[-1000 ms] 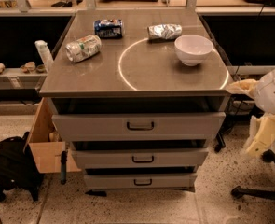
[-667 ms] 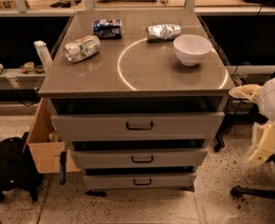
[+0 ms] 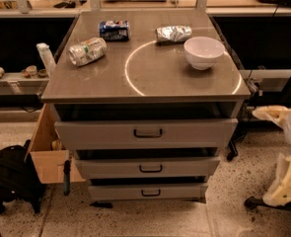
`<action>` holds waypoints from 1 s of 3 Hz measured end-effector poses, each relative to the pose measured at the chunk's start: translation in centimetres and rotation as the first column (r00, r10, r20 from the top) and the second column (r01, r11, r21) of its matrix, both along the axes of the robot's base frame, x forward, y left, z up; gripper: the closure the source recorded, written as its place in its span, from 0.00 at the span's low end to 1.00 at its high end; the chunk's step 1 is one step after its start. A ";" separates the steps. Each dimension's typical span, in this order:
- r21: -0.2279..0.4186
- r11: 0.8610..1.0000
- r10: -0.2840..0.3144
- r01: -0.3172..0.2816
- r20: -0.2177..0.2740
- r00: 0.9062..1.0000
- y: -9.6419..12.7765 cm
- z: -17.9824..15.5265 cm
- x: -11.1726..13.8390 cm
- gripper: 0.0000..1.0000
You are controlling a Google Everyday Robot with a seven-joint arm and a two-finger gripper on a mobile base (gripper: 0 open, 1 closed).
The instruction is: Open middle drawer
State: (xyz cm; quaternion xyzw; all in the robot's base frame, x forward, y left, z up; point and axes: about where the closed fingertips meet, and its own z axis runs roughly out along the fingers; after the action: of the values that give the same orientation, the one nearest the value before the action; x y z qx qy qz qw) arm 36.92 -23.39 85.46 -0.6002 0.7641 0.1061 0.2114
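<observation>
Compared with one second ago, the hand (image 3: 287,137) has gone lower and more to the right, so now it is partly cut by the right border of the view. The cabinet, the things on it and the drawers did not move. The pale arm parts stand at the right of the cabinet, well apart from it. One cream piece points left toward the cabinet's corner at about the height of the top drawer (image 3: 147,132), and another cream piece hangs down lower, near the floor. The hand is spread wide. It touches nothing.

The middle drawer (image 3: 150,168) is the second of three grey fronts, under the tall top drawer and above the slim bottom drawer (image 3: 150,192). Its small dark handle (image 3: 150,169) is at the centre, and a dark band runs above its front.

On the worktop (image 3: 150,85) there are a white bowl (image 3: 204,52) at the right, a crushed can (image 3: 87,51) at the left, and a blue packet (image 3: 114,29) and a silver packet (image 3: 173,33) at the back.
</observation>
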 end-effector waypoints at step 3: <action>0.010 0.997 -0.081 0.081 0.052 0.995 0.2 -4.8 -2.6 0.00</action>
State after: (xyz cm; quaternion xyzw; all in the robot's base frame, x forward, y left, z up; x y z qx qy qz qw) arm 34.36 -23.19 80.65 -0.5705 0.7816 0.0848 0.2378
